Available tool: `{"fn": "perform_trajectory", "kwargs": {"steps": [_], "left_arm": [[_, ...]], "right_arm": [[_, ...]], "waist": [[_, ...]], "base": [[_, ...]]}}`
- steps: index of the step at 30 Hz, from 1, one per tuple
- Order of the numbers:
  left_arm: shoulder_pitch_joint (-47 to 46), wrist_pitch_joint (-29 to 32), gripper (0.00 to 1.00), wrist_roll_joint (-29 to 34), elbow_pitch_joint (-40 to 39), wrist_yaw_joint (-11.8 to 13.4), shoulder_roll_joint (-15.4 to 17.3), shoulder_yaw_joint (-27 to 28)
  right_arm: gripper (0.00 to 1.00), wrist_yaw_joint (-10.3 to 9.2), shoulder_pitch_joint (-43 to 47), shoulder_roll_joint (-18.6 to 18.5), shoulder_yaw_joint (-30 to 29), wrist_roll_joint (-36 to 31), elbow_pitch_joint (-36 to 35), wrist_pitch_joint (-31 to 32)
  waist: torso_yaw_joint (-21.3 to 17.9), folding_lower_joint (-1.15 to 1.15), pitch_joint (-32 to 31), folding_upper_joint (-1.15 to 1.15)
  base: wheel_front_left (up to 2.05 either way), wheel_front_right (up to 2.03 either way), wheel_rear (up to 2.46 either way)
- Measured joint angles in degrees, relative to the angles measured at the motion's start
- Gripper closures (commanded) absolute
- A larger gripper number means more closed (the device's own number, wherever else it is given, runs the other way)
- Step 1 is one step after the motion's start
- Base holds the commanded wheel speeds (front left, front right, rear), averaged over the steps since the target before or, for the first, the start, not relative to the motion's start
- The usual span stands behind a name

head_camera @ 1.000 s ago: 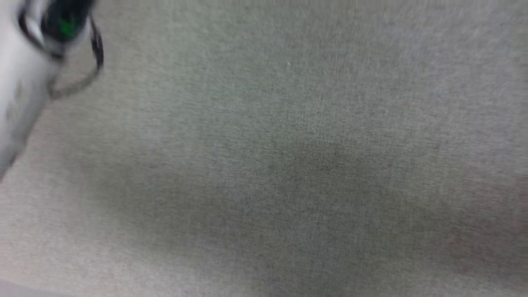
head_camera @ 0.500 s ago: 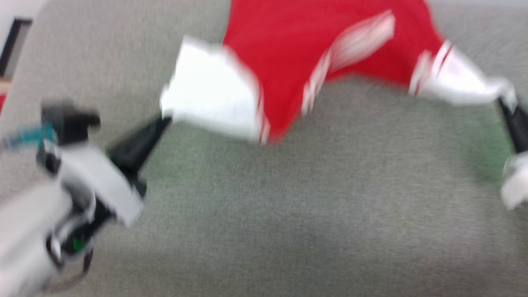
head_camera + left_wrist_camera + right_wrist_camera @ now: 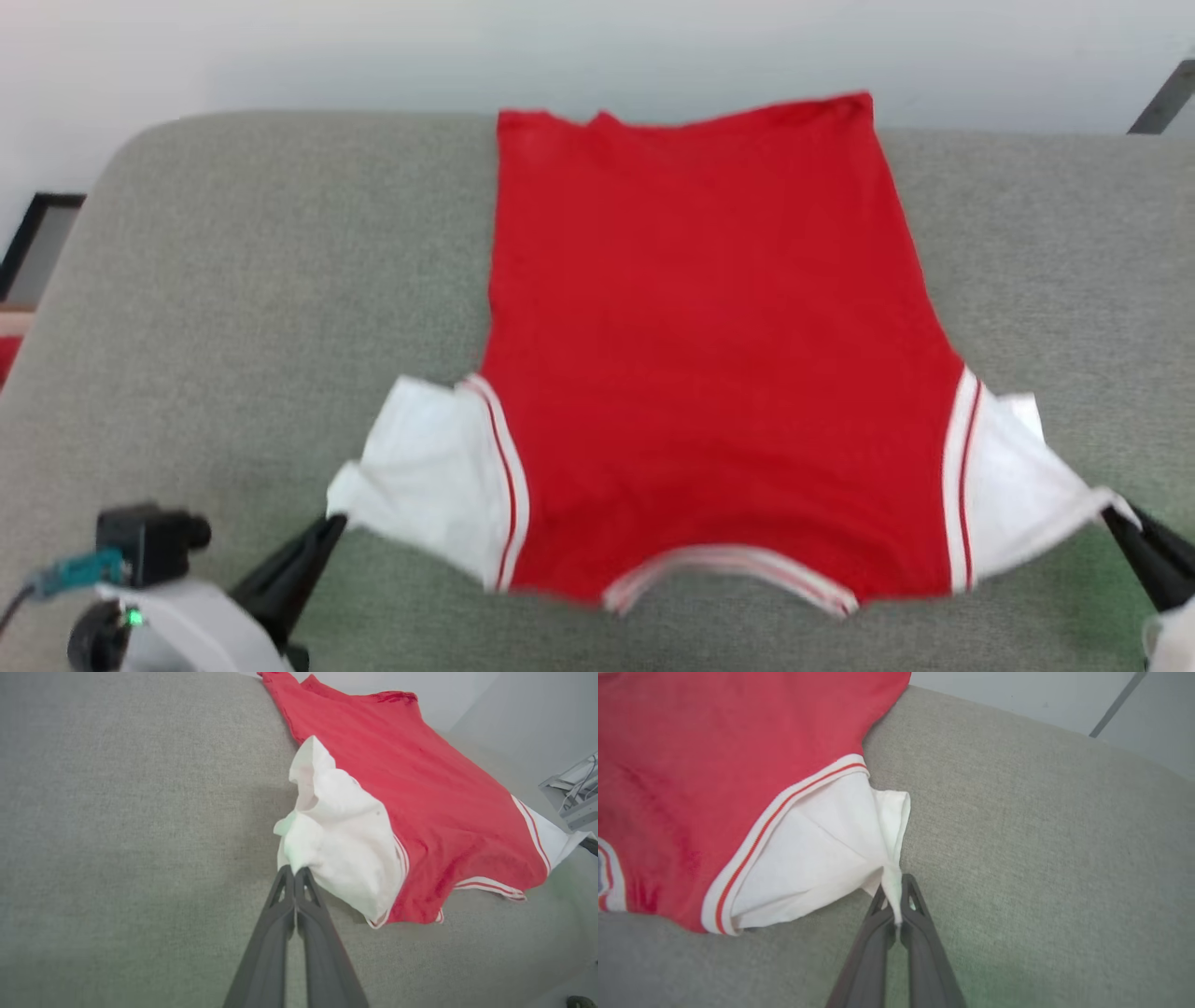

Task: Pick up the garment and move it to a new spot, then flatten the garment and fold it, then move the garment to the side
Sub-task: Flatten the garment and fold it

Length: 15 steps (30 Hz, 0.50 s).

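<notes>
on grey cushion (image 3: 233,280) | garment (image 3: 709,355) spread | left end effector (image 3: 294,871), right end effector (image 3: 893,884) each pinch 1 sleeve (image 3: 429,476)

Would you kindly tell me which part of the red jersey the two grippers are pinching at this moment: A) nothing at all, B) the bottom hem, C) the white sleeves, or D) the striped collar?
C: the left gripper is shut on the tip of one white sleeve, the right gripper on the other sleeve, and the garment lies spread on the grey cushion.
</notes>
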Motion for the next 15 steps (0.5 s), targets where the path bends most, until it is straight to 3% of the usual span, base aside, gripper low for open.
{"fn": "perform_trajectory", "kwargs": {"steps": [6, 15], "left_arm": [[9.2, 0.0, 1.0, 0.9, -1.4, 1.4, -0.5, 5.8], [15.4, 0.0, 1.0, 3.2, -2.8, 2.0, -2.1, 9.7]], "right_arm": [[1.0, 0.0, 7.4, 0.3, -3.6, 1.4, -4.1, 4.9], [1.0, 0.0, 12.3, 2.1, -7.2, 1.7, -9.1, 11.1]], "waist": [[-0.4, 0.0, -1.3, 0.0], [-0.4, 0.0, -1.3, 0.0]], "base": [[0.0, 0.0, 0.0], [0.0, 0.0, 0.0]]}}
